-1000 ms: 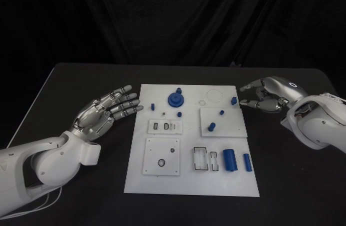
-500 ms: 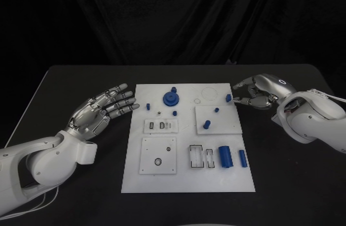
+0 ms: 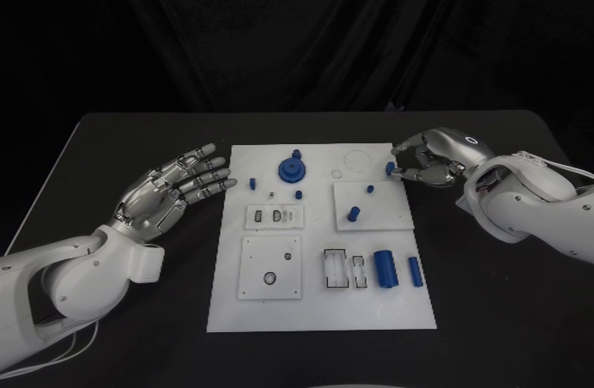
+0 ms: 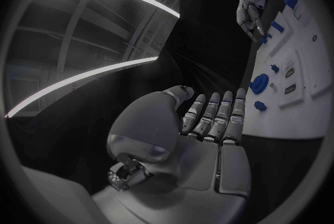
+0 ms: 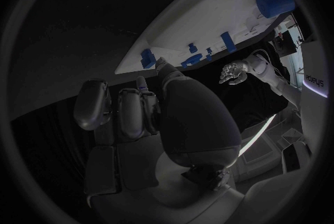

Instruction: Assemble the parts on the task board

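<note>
The right hand [image 3: 433,158] sits at the board's [image 3: 316,306] two o'clock edge, fingertips touching a small blue peg [image 3: 391,167]; whether it grips the peg is unclear. The left hand [image 3: 173,190], at nine o'clock, is spread flat, holding nothing.

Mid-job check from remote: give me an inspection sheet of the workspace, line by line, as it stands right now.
Surface: black table, matte, bare around the board.
Job's things: white task board lies central; blue gear-like part stands at its far end; two blue cylinders lie side by side near its right edge; a small blue peg sits at the far right edge.
Clutter: nothing seen.
Hands: left hand is beside the board, fingers spread, holding nothing; right hand has its fingertips at the small blue peg, grip unclear.
Cables: white cable by the left arm.
Surroundings: black curtain behind.
</note>
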Motion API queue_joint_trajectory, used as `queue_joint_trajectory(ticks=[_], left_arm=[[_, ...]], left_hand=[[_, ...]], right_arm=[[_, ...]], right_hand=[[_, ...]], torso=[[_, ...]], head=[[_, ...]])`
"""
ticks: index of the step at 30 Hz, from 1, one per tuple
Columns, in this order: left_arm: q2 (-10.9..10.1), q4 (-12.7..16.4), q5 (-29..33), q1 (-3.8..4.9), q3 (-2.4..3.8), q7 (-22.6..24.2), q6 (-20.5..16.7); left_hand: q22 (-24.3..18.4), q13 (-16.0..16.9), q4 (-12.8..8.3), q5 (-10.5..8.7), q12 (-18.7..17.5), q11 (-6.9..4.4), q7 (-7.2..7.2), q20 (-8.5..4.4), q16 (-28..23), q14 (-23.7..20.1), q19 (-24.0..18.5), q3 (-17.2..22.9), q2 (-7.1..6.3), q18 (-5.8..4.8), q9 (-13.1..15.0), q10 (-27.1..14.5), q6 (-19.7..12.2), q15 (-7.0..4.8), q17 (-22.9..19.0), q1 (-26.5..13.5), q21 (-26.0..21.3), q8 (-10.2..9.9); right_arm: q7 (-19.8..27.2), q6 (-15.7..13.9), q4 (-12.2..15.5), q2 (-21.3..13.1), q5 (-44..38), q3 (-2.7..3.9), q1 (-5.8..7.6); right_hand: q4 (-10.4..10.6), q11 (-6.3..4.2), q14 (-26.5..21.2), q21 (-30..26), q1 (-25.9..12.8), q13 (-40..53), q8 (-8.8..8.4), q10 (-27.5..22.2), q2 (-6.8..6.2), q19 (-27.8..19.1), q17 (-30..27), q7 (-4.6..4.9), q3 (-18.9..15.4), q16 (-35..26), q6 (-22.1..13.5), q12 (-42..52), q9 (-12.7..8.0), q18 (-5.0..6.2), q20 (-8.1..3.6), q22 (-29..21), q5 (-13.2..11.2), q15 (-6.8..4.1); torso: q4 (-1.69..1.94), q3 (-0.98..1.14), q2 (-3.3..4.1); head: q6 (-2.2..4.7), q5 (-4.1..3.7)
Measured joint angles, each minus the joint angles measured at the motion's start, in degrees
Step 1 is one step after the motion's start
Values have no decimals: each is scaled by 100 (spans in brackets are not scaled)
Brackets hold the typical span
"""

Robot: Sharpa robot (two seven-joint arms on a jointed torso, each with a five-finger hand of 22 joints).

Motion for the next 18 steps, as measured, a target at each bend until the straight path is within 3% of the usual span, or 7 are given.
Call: queue_joint_trajectory(ticks=[6,18], left_arm=[[15,-24,1,0,0,0,14],[30,-34,2,0,0,0,43]], left_hand=[[0,0,0,0,0,0,0,0,0,0,0,0,0,0,0,0,0,0,0,0,0,0],[0,0,0,0,0,0,0,0,0,0,0,0,0,0,0,0,0,0,-1,0,0,0]], right_arm=[[-20,56,-50,51,-4,0,-2],[-75,188,-125,134,-21,0,-16]], right_hand=[[0,0,0,-25,25,-1,0,0,-25,0,-12,0,0,0,0,0,0,0,0,-11,6,0],[-32,0,0,-68,244,-11,82,0,-17,0,-29,26,32,-47,158,0,109,0,0,-10,349,0]], torso=[[-4,0,0],[-8,2,-1]], head=[[-4,14],[-29,29]])
